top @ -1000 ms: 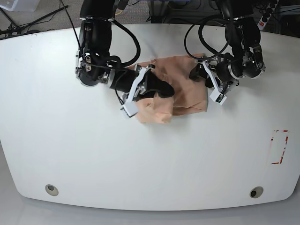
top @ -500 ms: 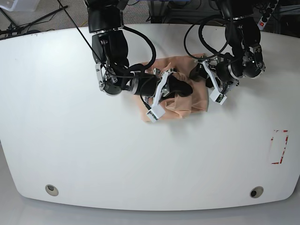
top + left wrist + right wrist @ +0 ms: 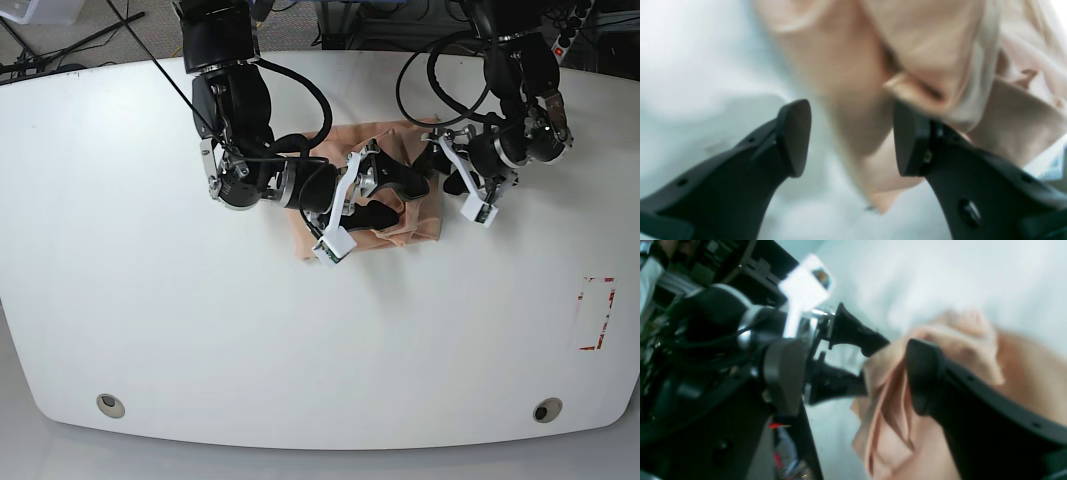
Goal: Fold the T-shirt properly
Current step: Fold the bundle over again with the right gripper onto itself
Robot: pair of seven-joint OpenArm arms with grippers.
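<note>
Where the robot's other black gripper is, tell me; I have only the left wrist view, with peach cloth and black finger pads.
Observer: The right gripper is at the peach cloth T-shirt, seen in the base view.
Operator: Report whether it is open.
Observer: Open. The right wrist view shows its two fingers well apart, with shirt folds in the space between.
Operator: Now give me any markings on the table.
Observer: The base view shows a broken red outline on the white table, towards that view's right edge.
</note>
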